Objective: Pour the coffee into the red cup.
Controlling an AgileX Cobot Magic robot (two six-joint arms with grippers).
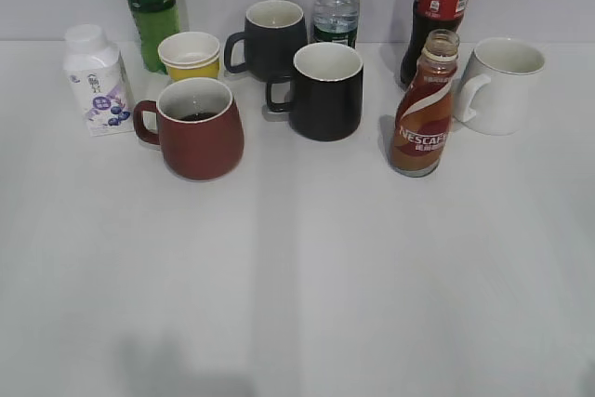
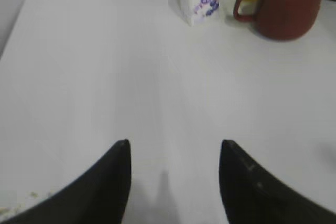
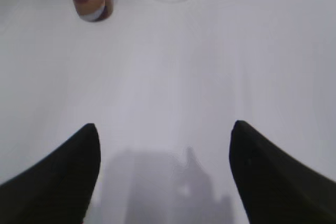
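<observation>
Coffee upright right of centre, capless, beside white mug | red cup left | my right gripper and left gripper agape, empty | bottle likely light, slick (spillable): grip mid-label.

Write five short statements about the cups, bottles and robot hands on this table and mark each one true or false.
1. The coffee bottle stands upright with no cap. True.
2. The red cup lies on its side. False: it stands upright, with dark liquid in its bottom.
3. The left hand grips the red cup. False: it is open over bare table, well short of the cup.
4. The right hand is open and holds nothing. True.
5. The white mug stands left of the coffee bottle in the exterior view. False: it stands to its right.
</observation>
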